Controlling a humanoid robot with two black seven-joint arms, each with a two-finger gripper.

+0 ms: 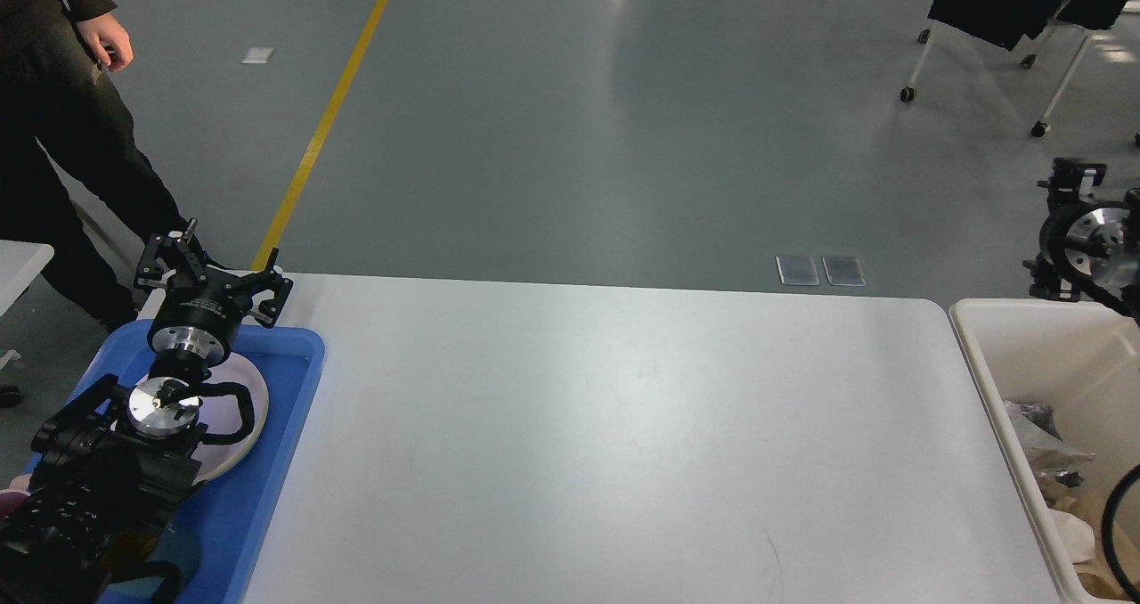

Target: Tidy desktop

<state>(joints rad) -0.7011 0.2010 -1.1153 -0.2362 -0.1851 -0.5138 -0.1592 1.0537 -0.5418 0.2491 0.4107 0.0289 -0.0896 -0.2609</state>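
White desktop (pixel 606 435) fills mid-view with nothing loose visible on it, so tidying looks nearly finished. Left gripper (pixel 212 276), fingers spread and empty, hovers above the blue tray (pixel 294 381) holding a plate (pixel 254 408). Right gripper (pixel 1073 181), by the cream bin (pixel 989 363) of scraps: fingers open, empty.

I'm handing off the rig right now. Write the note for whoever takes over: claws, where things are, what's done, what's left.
Left claw: open, holding nothing, above the far end of the blue tray.
Right claw: at the frame's right edge, above the far corner of the cream bin; open, holding nothing.
Desktop: no loose items visible on the white surface.
Tray holds a white plate; the bin holds crumpled wrappers.
Done: clearing looks finished.
Left: probably only withdrawing both arms; check the near edge, which is out of view.
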